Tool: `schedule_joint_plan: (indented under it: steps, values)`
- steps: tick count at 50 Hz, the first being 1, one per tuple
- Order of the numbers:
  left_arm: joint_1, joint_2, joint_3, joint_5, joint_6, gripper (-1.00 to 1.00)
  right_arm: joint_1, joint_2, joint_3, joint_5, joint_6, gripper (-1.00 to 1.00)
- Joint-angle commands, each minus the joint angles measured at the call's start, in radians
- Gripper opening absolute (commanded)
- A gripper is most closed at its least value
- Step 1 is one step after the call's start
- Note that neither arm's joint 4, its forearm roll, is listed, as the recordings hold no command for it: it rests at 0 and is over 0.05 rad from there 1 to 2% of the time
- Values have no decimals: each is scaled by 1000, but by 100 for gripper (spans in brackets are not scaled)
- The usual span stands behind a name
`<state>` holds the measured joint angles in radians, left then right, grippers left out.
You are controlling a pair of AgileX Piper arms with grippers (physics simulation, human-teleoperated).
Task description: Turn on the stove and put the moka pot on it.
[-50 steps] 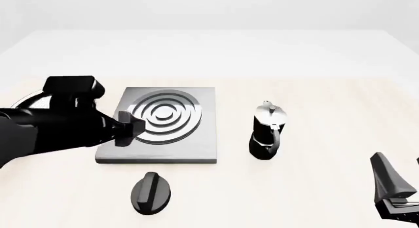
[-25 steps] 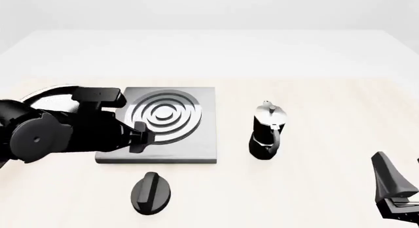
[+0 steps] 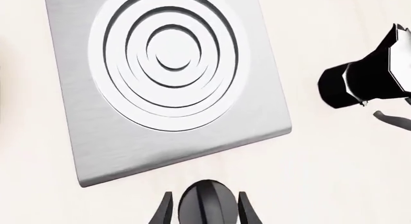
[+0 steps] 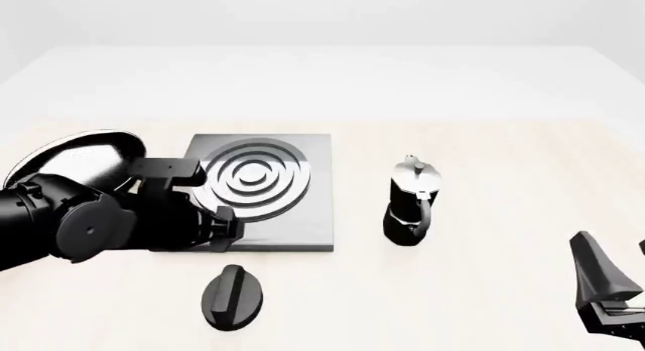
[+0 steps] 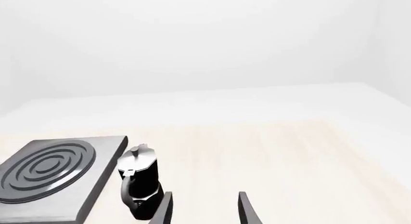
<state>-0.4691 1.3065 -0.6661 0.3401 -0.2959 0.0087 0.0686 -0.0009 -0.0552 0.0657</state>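
Grey brushed stove (image 4: 302,215), ridged oval knob (image 4: 234,297).

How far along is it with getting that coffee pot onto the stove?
Nothing looks finished yet. The moka pot stands on the table right of the stove, not on the burner. In hand: the left claw is open and empty, still short of the black knob. Left to do: turn the knob and move the pot. The right claw is open, away from the pot.

table (image 4: 484,140) | on it: stove (image 4: 302,223), knob (image 4: 234,297), moka pot (image 4: 410,204)
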Motion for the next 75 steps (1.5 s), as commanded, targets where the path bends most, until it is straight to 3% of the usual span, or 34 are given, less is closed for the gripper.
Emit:
schedule_joint_plan:
  steps: [1,11,24,75]
  values:
    - [-20,30,26,-37,-33,100,0,4,0,-4,3,100]
    - [-44,52,44,-60,-63,100,0,9,0,-9,5,100]
    - [-5,93,46,-91,-71,100,-4,-2,0,-2,14,100]
    - [-58,200,125,-209,-152,100,-11,-34,0,23,30,100]
